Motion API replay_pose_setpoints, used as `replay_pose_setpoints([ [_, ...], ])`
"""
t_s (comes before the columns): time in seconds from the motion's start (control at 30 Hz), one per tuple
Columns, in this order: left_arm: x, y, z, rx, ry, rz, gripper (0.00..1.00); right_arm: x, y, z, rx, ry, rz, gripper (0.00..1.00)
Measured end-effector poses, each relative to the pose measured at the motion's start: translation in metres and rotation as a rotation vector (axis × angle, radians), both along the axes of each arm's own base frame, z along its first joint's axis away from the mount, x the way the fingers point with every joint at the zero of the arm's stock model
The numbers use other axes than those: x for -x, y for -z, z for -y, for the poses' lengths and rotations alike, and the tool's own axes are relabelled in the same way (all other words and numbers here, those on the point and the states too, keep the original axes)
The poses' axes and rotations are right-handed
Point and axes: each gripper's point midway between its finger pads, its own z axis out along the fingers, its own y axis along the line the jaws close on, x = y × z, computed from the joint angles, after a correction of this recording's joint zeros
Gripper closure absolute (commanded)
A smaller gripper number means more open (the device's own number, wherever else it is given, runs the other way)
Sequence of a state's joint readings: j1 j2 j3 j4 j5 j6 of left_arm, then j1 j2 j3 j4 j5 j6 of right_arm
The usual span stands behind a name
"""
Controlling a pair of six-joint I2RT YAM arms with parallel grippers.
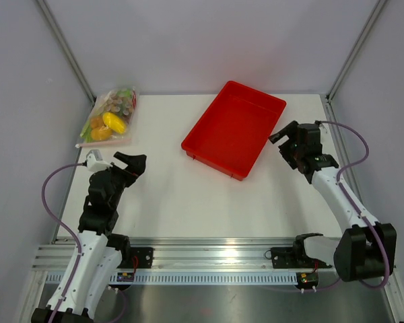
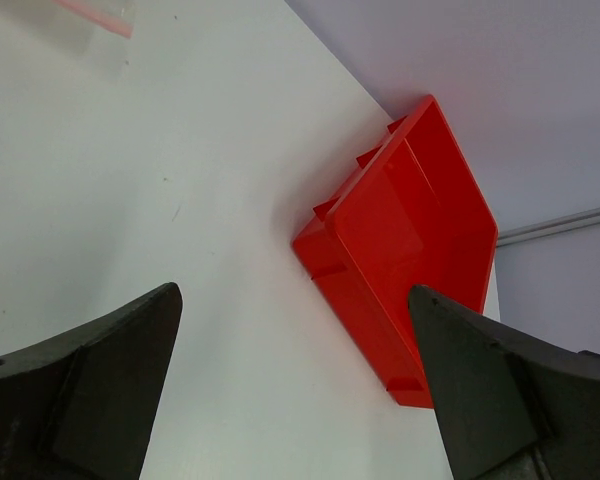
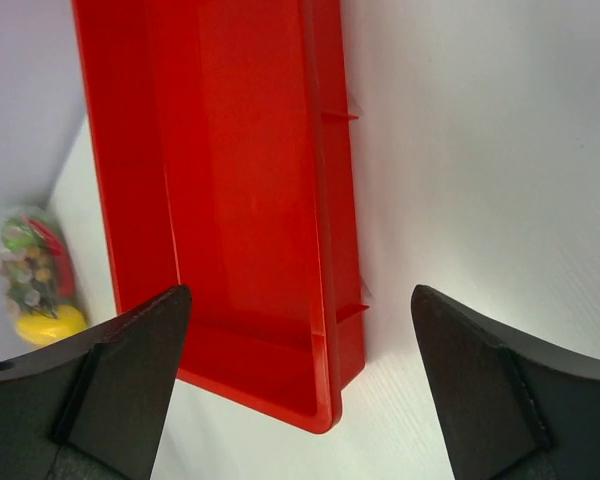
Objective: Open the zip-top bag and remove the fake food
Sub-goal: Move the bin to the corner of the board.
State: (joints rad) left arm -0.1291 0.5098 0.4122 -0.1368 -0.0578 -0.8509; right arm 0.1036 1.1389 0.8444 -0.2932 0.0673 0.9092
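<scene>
The zip-top bag (image 1: 108,118) lies at the table's far left corner, its pink-red zip strip (image 1: 104,142) along the near edge. The fake food (image 1: 114,122) is inside it: yellow and orange pieces, green bits and small tan balls. My left gripper (image 1: 132,162) is open and empty, hovering just in front of and to the right of the bag. In the left wrist view only a corner of the strip (image 2: 96,16) shows beyond the left gripper (image 2: 292,300). My right gripper (image 1: 283,134) is open and empty at the tray's right side. The right wrist view shows the right gripper (image 3: 300,296) and the bag (image 3: 35,272) far off.
A red rectangular tray (image 1: 234,129) lies tilted at the back middle of the table, with nothing in it; it also shows in the left wrist view (image 2: 410,230) and the right wrist view (image 3: 325,200). Grey walls and metal posts close off the table's left, right and back.
</scene>
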Motion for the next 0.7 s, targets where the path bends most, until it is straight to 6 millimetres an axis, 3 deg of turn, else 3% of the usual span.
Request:
replay_pose_setpoints([
  [0.33,-0.001,0.004,0.001,-0.010,0.010,-0.014,0.01,-0.027,0.050,-0.048,0.160,-0.171,-0.222,0.01],
  [0.53,-0.001,0.003,0.002,-0.011,0.013,-0.013,0.01,-0.023,0.066,-0.060,0.224,-0.212,-0.285,0.02],
  [0.7,-0.001,0.004,0.002,-0.011,0.014,-0.013,0.01,-0.026,0.071,-0.064,0.243,-0.220,-0.319,0.13],
])
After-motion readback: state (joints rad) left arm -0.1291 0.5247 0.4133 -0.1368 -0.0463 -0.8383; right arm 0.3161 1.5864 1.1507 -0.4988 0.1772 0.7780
